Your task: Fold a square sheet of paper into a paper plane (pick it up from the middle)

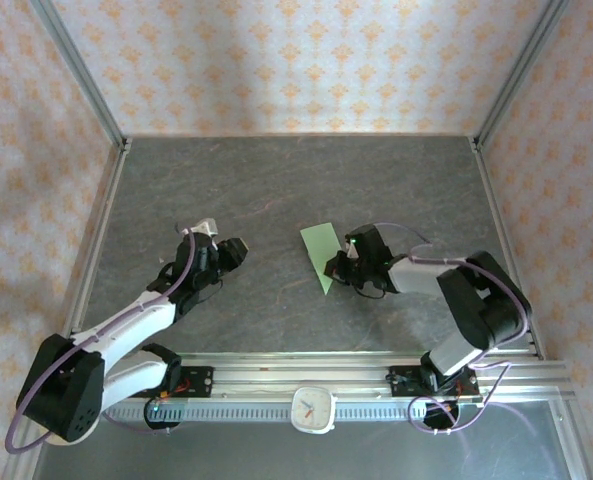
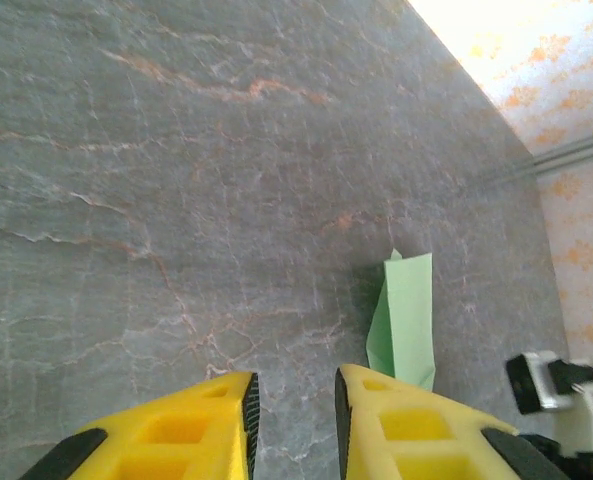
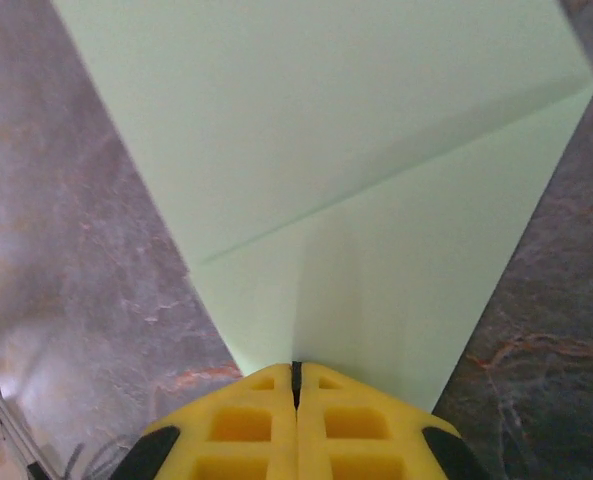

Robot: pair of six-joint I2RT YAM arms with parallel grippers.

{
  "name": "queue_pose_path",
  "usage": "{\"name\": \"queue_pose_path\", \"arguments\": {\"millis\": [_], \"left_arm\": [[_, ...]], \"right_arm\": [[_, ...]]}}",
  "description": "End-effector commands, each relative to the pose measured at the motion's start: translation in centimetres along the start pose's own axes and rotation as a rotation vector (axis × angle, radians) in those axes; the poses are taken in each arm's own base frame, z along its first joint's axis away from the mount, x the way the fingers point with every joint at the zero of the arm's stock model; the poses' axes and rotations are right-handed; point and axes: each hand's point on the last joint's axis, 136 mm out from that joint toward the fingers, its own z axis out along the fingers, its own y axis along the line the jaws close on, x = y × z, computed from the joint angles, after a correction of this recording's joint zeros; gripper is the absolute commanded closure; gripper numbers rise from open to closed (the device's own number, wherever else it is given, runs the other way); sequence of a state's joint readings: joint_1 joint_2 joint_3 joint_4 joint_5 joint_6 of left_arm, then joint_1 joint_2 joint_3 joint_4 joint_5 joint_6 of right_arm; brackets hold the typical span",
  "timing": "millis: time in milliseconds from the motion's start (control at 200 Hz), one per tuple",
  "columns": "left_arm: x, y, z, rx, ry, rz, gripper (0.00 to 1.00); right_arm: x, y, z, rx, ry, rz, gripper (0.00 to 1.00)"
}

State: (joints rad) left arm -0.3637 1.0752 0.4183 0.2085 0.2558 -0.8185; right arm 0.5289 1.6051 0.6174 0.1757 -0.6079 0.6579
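Top view: the half-folded paper plane (image 1: 319,252) lies near the middle of the worktop (image 1: 276,180). Your right claw (image 1: 336,267) meets its 4 o'clock edge, and the left claw (image 1: 240,249) stands apart at its 9 o'clock.

Left wrist view: this claw is narrow and empty, with the paper at 1 o'clock.

Right wrist view: the fingers are closed together on the plane's narrow end. I think you should pinch exactly on the crease and press evenly.

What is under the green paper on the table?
The grey marbled table shows on each side of the folded green paper. Whatever lies directly under the sheet is covered, so I cannot tell. The right gripper, shut, grips its near edge.
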Motion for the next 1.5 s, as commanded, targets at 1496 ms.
{"name": "queue_pose_path", "arguments": {"millis": [1496], "left_arm": [[10.9, -11.8, 12.8, 0.271, 0.522, 0.139, 0.95]], "right_arm": [[-1.3, -2.1, -2.6, 0.017, -0.180, 0.175, 0.66]]}}
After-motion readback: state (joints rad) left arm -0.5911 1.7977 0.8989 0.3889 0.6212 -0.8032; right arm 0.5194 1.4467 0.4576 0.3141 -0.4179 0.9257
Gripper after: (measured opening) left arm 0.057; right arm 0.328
